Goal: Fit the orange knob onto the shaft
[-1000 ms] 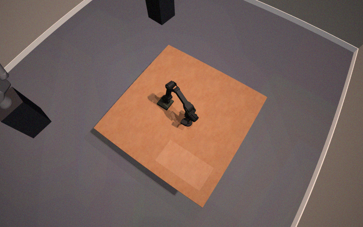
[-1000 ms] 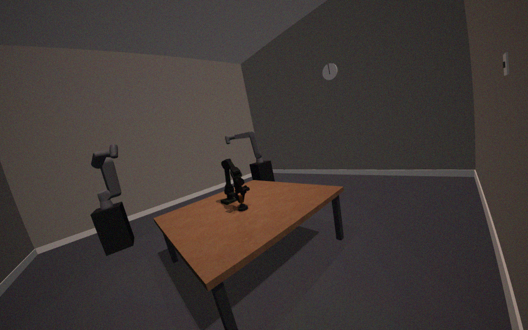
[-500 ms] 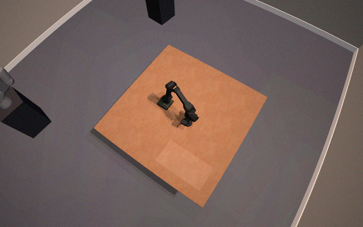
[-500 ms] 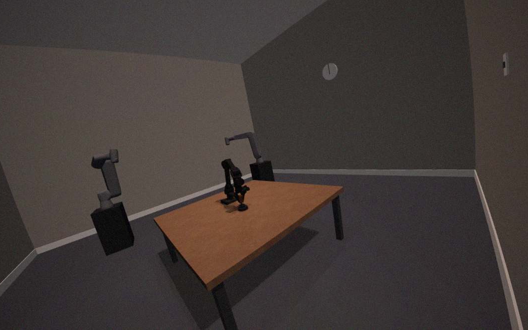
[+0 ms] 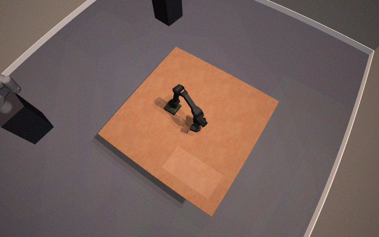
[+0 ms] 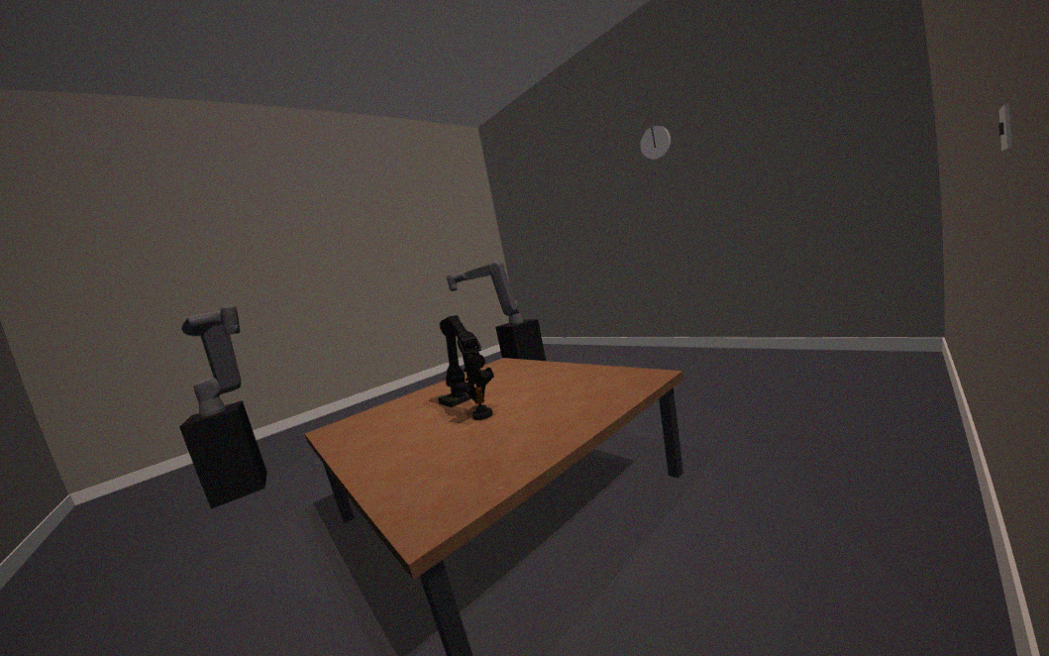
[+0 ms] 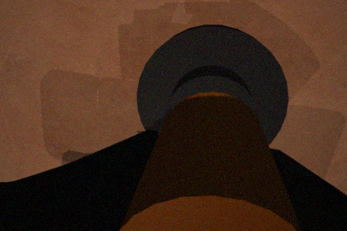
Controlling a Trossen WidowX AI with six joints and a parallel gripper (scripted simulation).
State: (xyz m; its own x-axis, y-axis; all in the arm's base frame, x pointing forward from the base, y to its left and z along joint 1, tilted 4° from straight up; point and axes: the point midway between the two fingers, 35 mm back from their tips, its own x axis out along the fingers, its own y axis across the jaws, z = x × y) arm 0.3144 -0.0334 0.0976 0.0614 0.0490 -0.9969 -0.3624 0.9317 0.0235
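The orange knob (image 6: pixel 479 394) (image 7: pixel 213 152) is upright between the fingers of my gripper (image 6: pixel 479 393) (image 7: pixel 210 150), which is shut on it. The round dark pedestal (image 5: pixel 198 129) (image 6: pixel 482 413) (image 7: pixel 213 46) stands on the table under the knob. In the wrist view the knob's lower end lies over the pedestal's raised middle. The shaft is hidden behind the knob, so I cannot tell whether the flat sides line up. In the exterior view the knob stands above the pedestal's base, not down on it.
The arm's base plate (image 5: pixel 172 109) (image 6: pixel 453 399) stands on the wooden table (image 5: pixel 229 102) (image 6: pixel 430 472) near the pedestal. A pale rectangle (image 5: pixel 192 172) lies on the table in the top view. Two grey arms (image 6: pixel 221 358) (image 6: pixel 500 288) stand on dark blocks off the table.
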